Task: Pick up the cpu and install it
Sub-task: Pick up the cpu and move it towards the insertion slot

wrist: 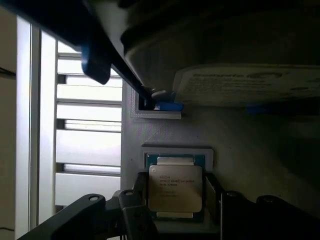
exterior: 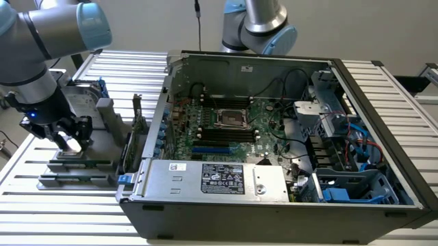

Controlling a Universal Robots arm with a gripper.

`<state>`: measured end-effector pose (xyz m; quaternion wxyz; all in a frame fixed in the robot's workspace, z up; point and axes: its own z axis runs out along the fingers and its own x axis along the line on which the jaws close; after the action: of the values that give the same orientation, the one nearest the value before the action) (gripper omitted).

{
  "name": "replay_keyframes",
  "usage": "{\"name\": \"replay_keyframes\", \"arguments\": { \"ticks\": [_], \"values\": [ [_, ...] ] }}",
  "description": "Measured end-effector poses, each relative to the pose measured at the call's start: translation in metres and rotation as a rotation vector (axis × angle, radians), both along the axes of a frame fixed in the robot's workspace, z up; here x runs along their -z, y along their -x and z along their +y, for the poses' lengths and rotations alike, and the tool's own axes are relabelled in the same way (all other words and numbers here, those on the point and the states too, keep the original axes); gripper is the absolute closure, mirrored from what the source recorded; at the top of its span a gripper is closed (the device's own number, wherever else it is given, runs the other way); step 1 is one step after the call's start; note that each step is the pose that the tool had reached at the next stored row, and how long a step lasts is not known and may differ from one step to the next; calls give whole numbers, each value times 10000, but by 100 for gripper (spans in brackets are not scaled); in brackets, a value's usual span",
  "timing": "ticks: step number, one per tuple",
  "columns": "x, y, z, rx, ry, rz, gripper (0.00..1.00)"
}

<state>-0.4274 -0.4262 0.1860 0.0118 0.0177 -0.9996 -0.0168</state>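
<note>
Your claw (exterior: 68, 138) (wrist: 176, 200) is down at the exterior view's left, and its jaws stand apart with one finger (wrist: 214, 200) on each side of the cpu (exterior: 71, 143) (wrist: 175, 187). In the wrist view you can see the fingers close beside the chip's two opposite edges, though you cannot tell whether they touch it. The cpu lies flat, silver lid up, seated in a pale-rimmed square pocket (wrist: 177, 151) of the grey parts holder (exterior: 106, 130), and it has not been lifted out. Just beyond the chip on the same holder you have the hard drive (exterior: 83, 105) (wrist: 250, 82), standing on edge with its label toward the claw and blue clips at its sides. Nearer the camera in the exterior view, two long memory sticks (exterior: 79, 165) lie in their slots in the holder, just beside the chip's pocket. The holder rests on the slatted metal table (exterior: 130, 66). To the exterior view's right of it lies the open computer case (exterior: 383, 102), with the motherboard (exterior: 267, 133) exposed. The cpu socket (exterior: 231, 119) sits near the board's middle, well apart from your claw. The power supply (exterior: 215, 179) lies at the case's near edge.
</note>
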Motion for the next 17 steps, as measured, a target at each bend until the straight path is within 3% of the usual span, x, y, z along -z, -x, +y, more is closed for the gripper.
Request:
{"name": "replay_keyframes", "arguments": {
  "ticks": [5, 13, 17],
  "values": [
    [1, 0, -3, 4, -65, 12, 45],
    [0, 0, -12, 9, -229, 66, 45],
    [-24, 0, -14, 10, -252, 106, 45]
  ]
}}
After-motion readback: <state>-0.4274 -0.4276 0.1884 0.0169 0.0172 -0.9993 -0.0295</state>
